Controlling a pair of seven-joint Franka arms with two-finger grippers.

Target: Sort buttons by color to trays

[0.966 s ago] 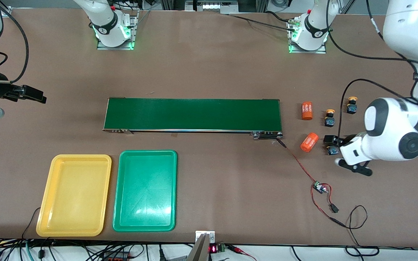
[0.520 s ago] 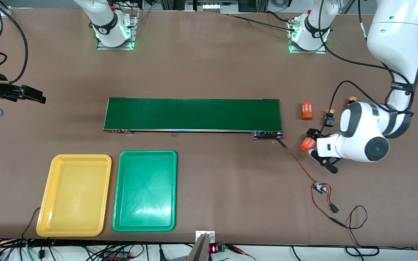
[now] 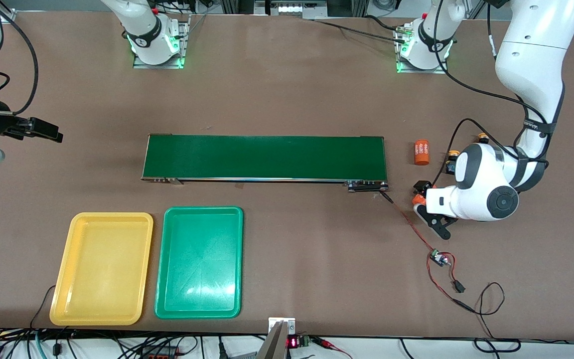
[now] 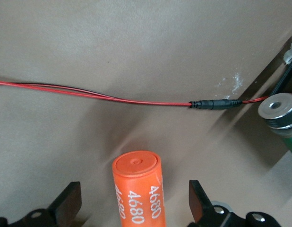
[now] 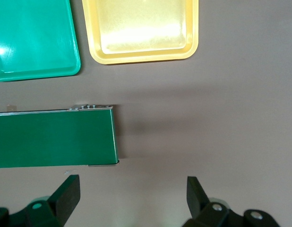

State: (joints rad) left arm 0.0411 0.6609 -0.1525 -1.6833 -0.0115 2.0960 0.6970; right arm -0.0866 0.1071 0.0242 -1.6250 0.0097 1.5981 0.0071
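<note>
My left gripper (image 3: 420, 203) is low at the table, just off the conveyor's end toward the left arm. It is open, and in the left wrist view (image 4: 134, 208) an orange cylinder (image 4: 136, 189) with white print lies between its fingers, untouched. One yellow-capped button (image 3: 483, 135) and part of a second button (image 3: 450, 163) peek out past the left arm; a third button is hidden. The yellow tray (image 3: 101, 269) and green tray (image 3: 200, 262) lie empty side by side, nearer the camera than the conveyor. My right gripper (image 3: 50, 130) waits open at the right arm's end (image 5: 132, 198).
The long dark-green conveyor belt (image 3: 264, 157) crosses the middle. A second orange cylinder (image 3: 421, 152) lies beside its end. A red-and-black cable (image 3: 409, 222) runs from the conveyor to a small circuit board (image 3: 436, 257). The right wrist view shows both trays (image 5: 141, 28) and the belt's end (image 5: 51, 139).
My left arm has swung from the buttons toward the conveyor's end and now stands astride the orange cylinder. The right arm has not moved.
</note>
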